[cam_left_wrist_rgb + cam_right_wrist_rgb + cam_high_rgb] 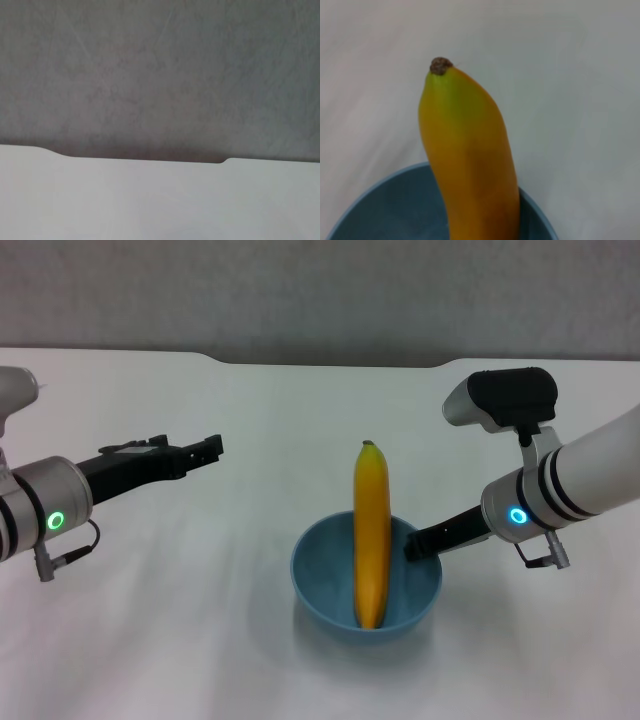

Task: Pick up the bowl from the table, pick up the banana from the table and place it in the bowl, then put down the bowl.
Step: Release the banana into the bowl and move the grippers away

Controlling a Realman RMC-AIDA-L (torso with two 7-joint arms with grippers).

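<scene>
Banana (371, 535) lies across bowl (320, 585) on table (200, 640), far end sticking out past rim. Right gripper (413, 545) clamped on bowl rim. Left gripper (207, 447) off to side – empty, cannot tell if open. Risk – jerky let-go tips bowl, banana rolls out.

My right hand (412, 546) is in plain view at the bowl (322, 590), whose rim my wrist picture cuts off.
</scene>
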